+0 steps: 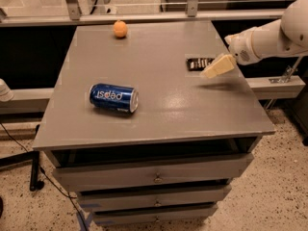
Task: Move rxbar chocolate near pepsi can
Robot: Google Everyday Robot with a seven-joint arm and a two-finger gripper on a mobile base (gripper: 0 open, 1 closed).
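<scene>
Gripper [215, 67] is hovering at the right end of the rxbar chocolate [197, 63], open and not clasping it; pepsi can [113, 97] is lying well apart from that bar.

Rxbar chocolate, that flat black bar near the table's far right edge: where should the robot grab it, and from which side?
Probably from straight above, pinching across its narrow width near the middle. The rxbar chocolate lies flat on the table, too thin to catch from the side, and both long edges look free. The hand hovers at the bar's right end.
</scene>
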